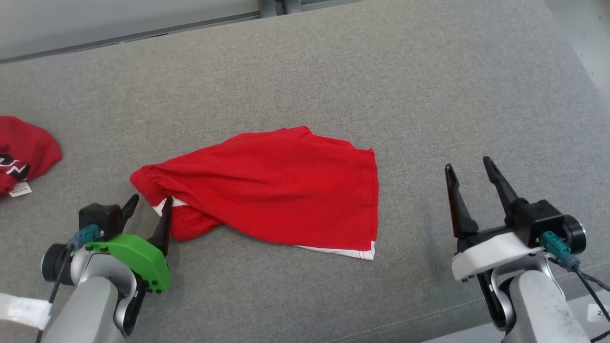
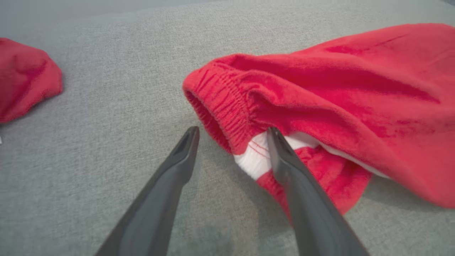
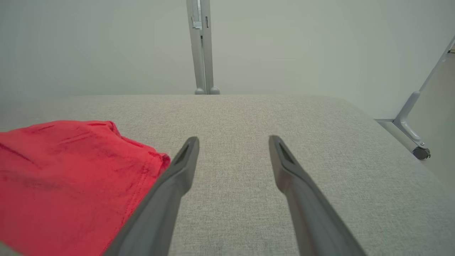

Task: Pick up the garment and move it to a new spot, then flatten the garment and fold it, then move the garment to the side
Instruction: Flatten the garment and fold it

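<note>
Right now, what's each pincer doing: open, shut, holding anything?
Left pincer: open, tips at the waistband of the red garment, gripping nothing.
Right pincer: open, empty, apart from the garment.

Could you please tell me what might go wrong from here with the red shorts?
The left hand sits open at the bunched waistband, so closing may catch one layer and leave the shorts twisted. Another red garment lies to the robot's left; dragging that way could tangle them.
</note>
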